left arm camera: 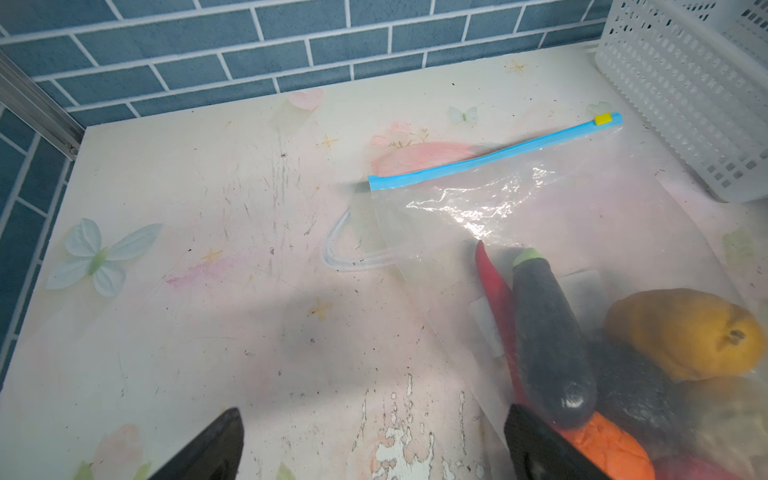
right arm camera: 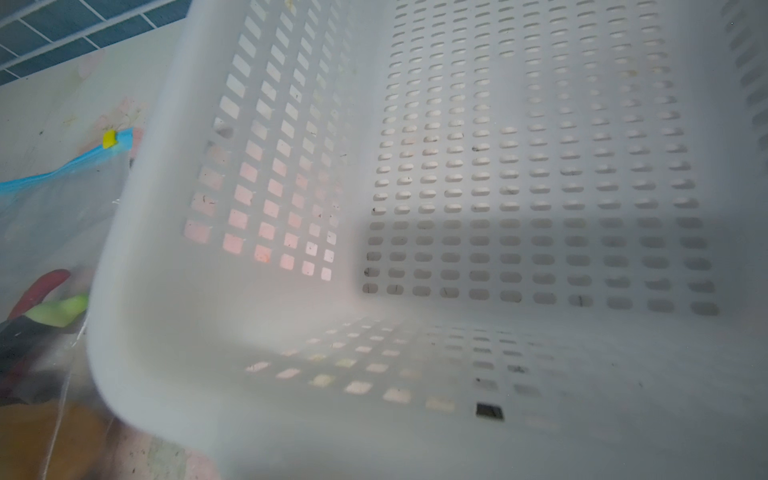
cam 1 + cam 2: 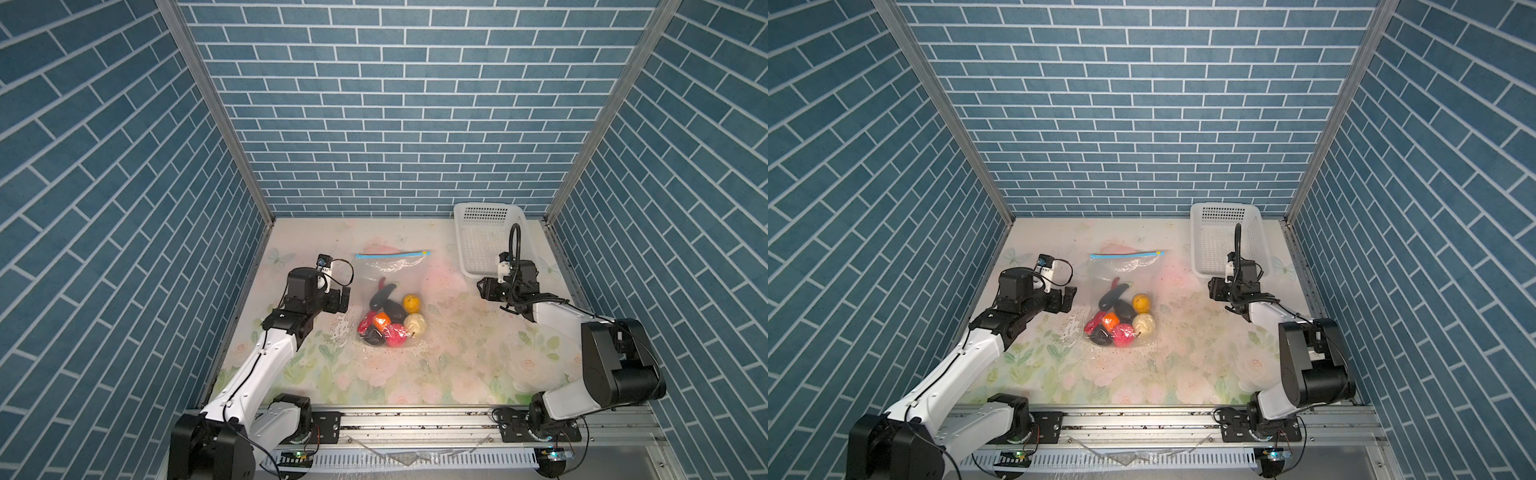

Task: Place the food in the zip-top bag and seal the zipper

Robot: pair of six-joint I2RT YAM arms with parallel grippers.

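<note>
The zip-top bag (image 3: pixel 397 271) is shown lying flat near the middle of the floral surface (image 3: pixel 457 361). It is clear and crinkled, with the light-blue zipper (image 3: pixel 390 255) along its far edge and the yellow slider tab (image 3: pixel 424 252) at the end toward the white basket (image 3: pixel 462 241). The food (image 3: pixel 390 326) is bunched inside at the near end: dark eggplant (image 3: pixel 382 296), red chili (image 3: pixel 381 284) and coloured lumps. The jaws of the left gripper (image 1: pixel 374 419) are seen spread apart and empty, just beside the bag. The jaws of the right gripper (image 3: pixel 483 288) cannot be judged.
</note>
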